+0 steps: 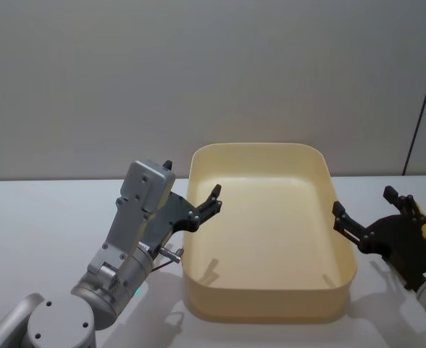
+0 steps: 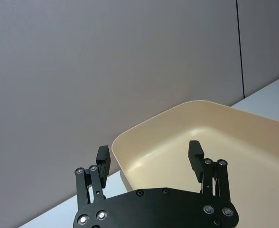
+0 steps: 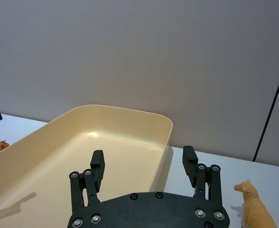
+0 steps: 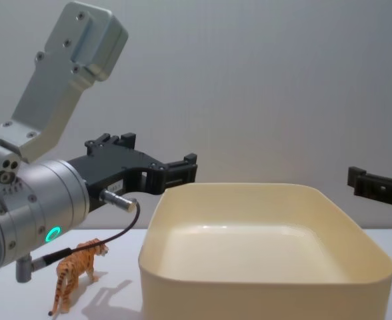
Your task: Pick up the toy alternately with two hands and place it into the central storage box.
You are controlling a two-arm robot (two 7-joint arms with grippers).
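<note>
desk (image 1: 39,217): white, carries everything
box (image 1: 271,308): cream tub, centre of desk
left hand (image 2: 149,151): wide open, empty, raised at box's left rim
right hand (image 3: 143,156): wide open, empty, just right of box
tiger (image 4: 79,270): standing left of box, below left arm, head toward box
yellow animal (image 3: 255,209): upright, beside right hand

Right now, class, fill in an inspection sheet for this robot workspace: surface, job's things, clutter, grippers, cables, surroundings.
Surface: white table.
Job's things: cream storage box, empty; tiger toy standing left of it; tan toy animal standing right of it.
Clutter: nothing seen.
Grippers: left gripper open, raised by the box's left rim; right gripper open, raised by its right rim.
Cables: black cable looping from the left wrist.
Surroundings: plain grey wall.
</note>
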